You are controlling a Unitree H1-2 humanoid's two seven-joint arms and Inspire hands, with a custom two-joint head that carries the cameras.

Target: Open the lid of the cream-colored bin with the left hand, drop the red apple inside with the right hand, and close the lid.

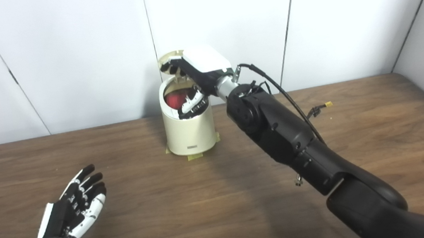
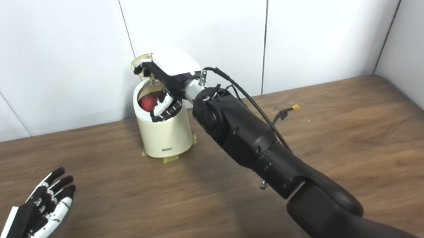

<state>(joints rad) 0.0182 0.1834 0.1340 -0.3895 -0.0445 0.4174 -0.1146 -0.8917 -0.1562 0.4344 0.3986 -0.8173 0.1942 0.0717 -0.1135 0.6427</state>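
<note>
Here the cream-colored bin stands upright near the back edge of the wooden worktop, close to the white wall panels, with strips of yellowish tape showing at its base. Its lid is tipped up and back, so the mouth of the bin is open. The right hand reaches over that mouth, its white back turned upward and its fingers stretched out to the raised lid, only the thumb side dipping into the opening. The red apple sits inside the rim, partly hidden by the thumb; the thumb lies just beside or against it, but I cannot tell whether it touches it or is merely near it, nor whether the top of the hand touches the raised lid. The right arm stretches in black segments from the lower right corner across the worktop to the bin, with a black cable looping off near the wrist and ending in a small yellow connector above the wood. The left hand hangs low over the near left part of the worktop, well apart from the bin, its fingers spread and pointing up and away, holding nothing.
</note>
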